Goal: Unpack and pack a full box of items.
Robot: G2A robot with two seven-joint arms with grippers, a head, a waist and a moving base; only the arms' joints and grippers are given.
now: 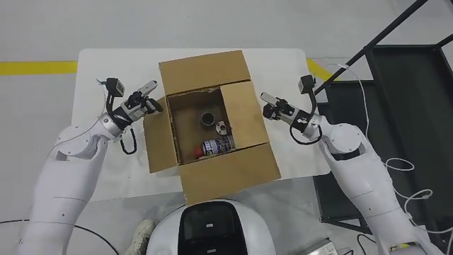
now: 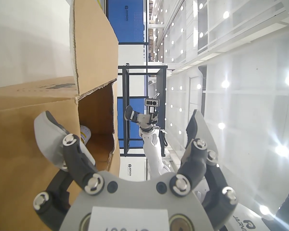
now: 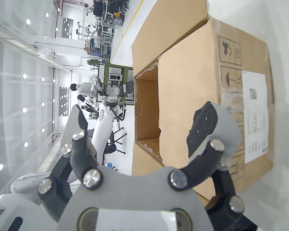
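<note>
Well, the biggest thing is the flat white bench [image 1: 99, 71]. A big brown cardboard box [image 1: 205, 74] [image 2: 19, 102] [image 3: 243, 56] sits in the middle of it. The box is open at the top, and three of its flaps are folded out to the sides, while the one on the right arm's side is folded in over part of the opening.

The left pincer [image 1: 154, 95] [image 2: 119, 121] is just beside the box, by the flap on the left arm's side. Its two fingers are spread far apart and there is nothing between them. The right pincer [image 1: 266, 106] [image 3: 141, 111] is just beside the box on the other side, by the flap there. Its fingers are spread far apart too, and it has hold of nothing.

Down inside the box, a white and blue can with a red end [image 1: 216, 145] lies on its side on the box floor, near the wall closest to the robot. A dark round metal cup [image 1: 207, 120] stands in the box, farther from the robot than the can. A small grey piece [image 1: 223, 126] lies in the box just beside the cup, between the cup and the can.
</note>
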